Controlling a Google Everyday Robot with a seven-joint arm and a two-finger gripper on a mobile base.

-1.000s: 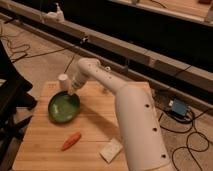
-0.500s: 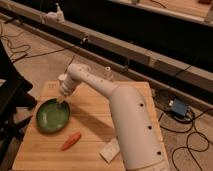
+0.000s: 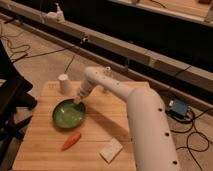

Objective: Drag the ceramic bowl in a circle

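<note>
End effector (image 3: 78,100): fingers together, gripping the far rim of the ceramic bowl (image 3: 67,115).
Bowl: being supported by the table (image 3: 107,112), beside carrot (image 3: 71,141).

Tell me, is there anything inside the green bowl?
The ceramic bowl looks empty and shiny green. The shut gripper holds its far rim, covering a bit there.
</note>
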